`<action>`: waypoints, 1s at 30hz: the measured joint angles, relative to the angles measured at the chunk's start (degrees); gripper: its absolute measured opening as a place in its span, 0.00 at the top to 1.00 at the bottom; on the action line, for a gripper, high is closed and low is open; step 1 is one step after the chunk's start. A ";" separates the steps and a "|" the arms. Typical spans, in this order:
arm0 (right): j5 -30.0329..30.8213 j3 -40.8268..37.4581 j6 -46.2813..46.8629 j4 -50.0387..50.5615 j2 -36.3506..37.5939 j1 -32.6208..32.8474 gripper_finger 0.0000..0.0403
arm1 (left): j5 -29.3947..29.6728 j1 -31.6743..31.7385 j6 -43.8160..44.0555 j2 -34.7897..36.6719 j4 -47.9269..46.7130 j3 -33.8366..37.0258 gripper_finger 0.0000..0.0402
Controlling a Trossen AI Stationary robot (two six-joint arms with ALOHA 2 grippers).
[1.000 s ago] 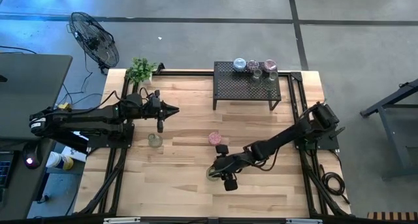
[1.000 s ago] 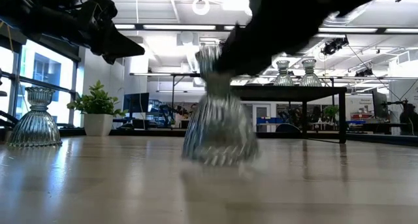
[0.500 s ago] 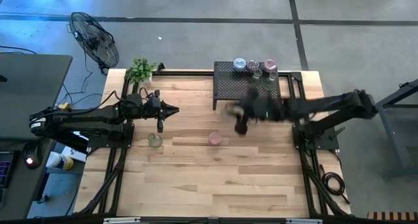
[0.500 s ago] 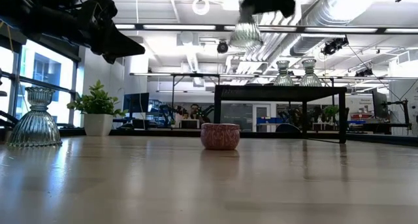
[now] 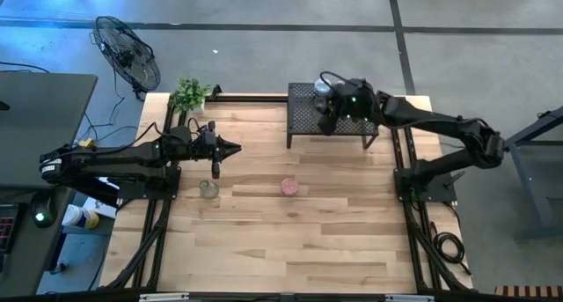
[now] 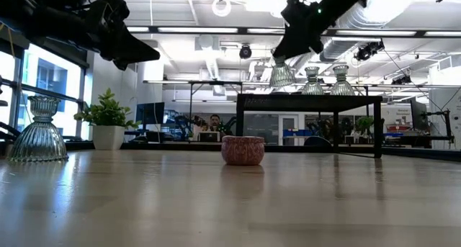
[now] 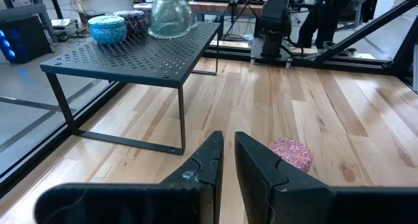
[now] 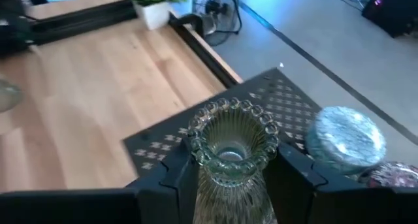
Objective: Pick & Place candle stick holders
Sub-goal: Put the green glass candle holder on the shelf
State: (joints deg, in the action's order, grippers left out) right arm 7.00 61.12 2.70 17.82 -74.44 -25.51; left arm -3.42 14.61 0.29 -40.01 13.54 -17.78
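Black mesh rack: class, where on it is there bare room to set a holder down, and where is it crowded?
The black mesh rack is bare along its left and front parts. Its back right is crowded: a light blue holder, darker holders, and the right pincer holding a clear ribbed holder above.

A clear ribbed glass holder with a beaded rim sits above the black perforated rack. Beside it, a light blue holder. On the pale wood desk, a speckled pink holder.
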 joint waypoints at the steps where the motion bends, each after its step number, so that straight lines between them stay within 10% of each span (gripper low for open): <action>1: -0.67 0.00 -0.05 -0.15 -0.47 -1.01 0.67 | 0.00 -0.01 -0.02 -0.01 0.00 0.00 0.91; 30: -2.82 -0.02 -1.20 -2.64 -5.13 -7.92 0.63 | -0.02 0.00 0.00 -0.02 -0.04 0.00 0.91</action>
State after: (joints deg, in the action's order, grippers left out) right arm 4.17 61.10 1.50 15.18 -79.57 -33.43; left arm -3.44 14.61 0.29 -40.03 13.51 -17.78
